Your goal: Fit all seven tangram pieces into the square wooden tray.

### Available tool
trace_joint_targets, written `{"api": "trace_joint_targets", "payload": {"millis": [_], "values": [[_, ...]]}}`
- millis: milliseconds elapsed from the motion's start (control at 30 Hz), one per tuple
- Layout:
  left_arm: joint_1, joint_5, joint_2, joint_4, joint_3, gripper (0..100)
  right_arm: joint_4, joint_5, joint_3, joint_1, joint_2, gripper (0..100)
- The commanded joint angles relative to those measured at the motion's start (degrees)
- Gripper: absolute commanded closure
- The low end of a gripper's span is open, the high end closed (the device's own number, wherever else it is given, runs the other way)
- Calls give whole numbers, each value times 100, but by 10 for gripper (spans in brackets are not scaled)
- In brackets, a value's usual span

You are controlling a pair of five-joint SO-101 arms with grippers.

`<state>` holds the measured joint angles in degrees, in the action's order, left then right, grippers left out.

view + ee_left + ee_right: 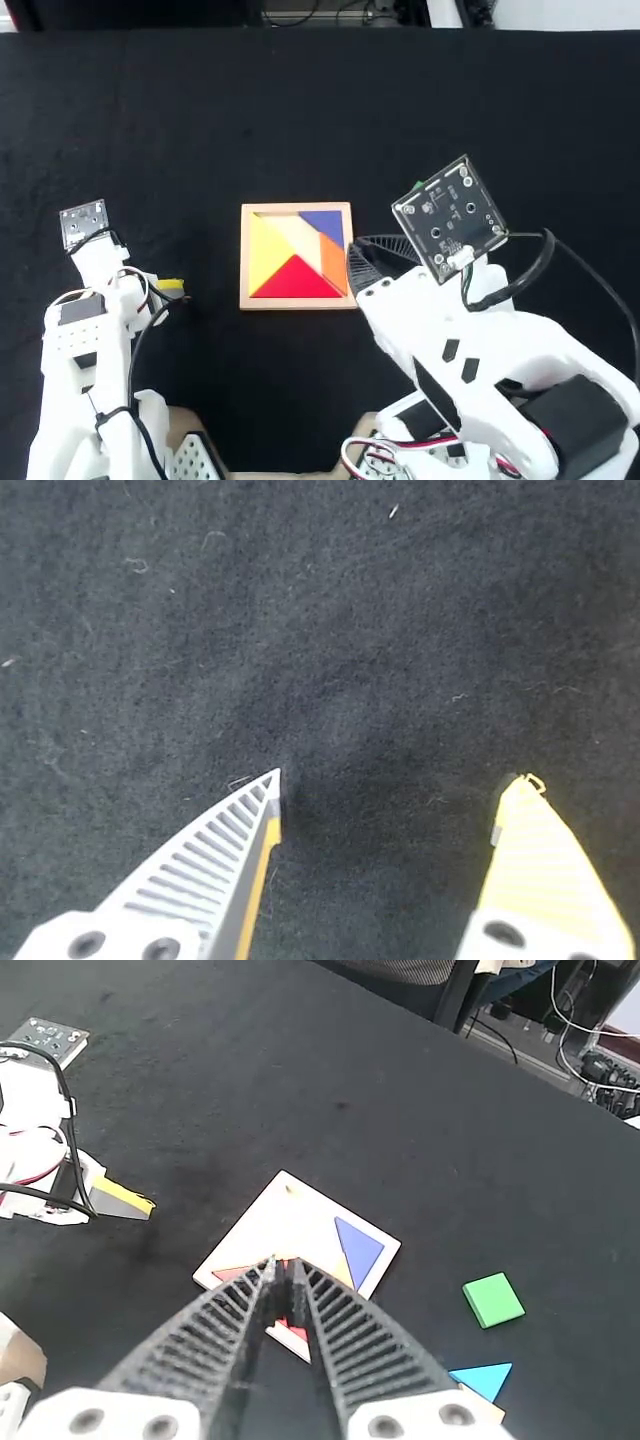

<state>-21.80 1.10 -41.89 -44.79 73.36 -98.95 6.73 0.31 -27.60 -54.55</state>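
Tray (pixel 297 207) part filled; green square (pixel 493 1300) and light-blue triangle (pixel 482 1378) lie outside. Right jaws pressed together by tray, left jaws spread, empty. Next, you open right jaws and fetch green square.

tray (pixel 243 1230): near corner hidden by right tool (pixel 284 1263) | red piece (pixel 296 1336): mostly covered, probably a triangle

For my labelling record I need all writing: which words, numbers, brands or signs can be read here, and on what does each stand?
No text can be read.
Black square circuit board: tiny white marks, too small to read.
Small grey circuit board: marks too small to read.
Square wooden tray and coloured tangram pieces: plain, no print.
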Motion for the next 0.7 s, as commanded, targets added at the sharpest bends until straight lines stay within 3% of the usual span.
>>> {"api": "trace_joint_targets", "payload": {"millis": [0, 133, 367, 667], "values": [[66, -79, -44, 26, -48, 668, 492, 422, 242, 1125, 154, 986], [57, -79, -44, 26, -31, 668, 1582, 624, 1059, 2558, 646, 981], [57, -79, -44, 26, -31, 668, 2435, 985, 1420, 4000, 2220, 856], [57, -79, -44, 26, -22, 668, 2901, 1626, 1815, 4360, 4312, 871]]}}
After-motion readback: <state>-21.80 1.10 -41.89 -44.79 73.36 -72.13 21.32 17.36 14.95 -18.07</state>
